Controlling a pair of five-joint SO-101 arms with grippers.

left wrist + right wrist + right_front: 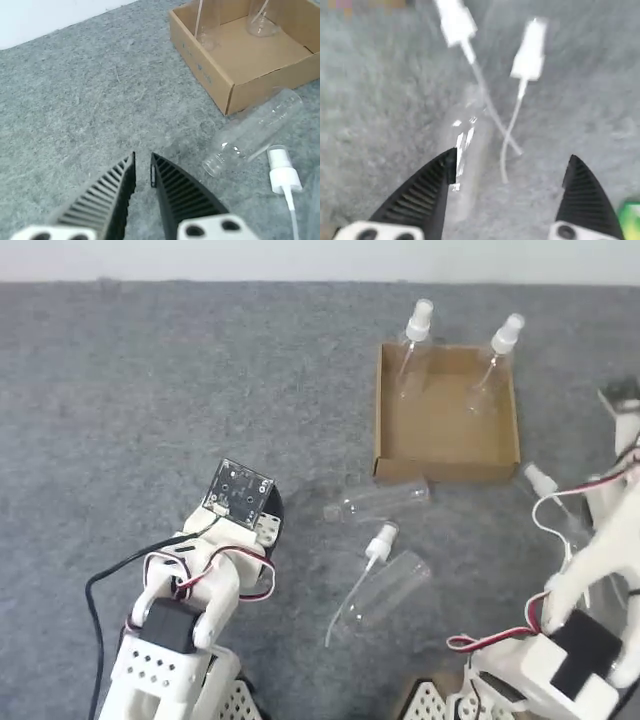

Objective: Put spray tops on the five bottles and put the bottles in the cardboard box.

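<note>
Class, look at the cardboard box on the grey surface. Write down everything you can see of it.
The cardboard box is plain brown, shallow and roughly square, with low walls and an open top. It sits flat on the grey felt-like surface, towards the far right of the table. Two clear bottles with white spray tops stand upright inside it, by the far wall. A third bottle, uncapped, lies on its side just outside the near wall; whether it touches the box is unclear.
</note>
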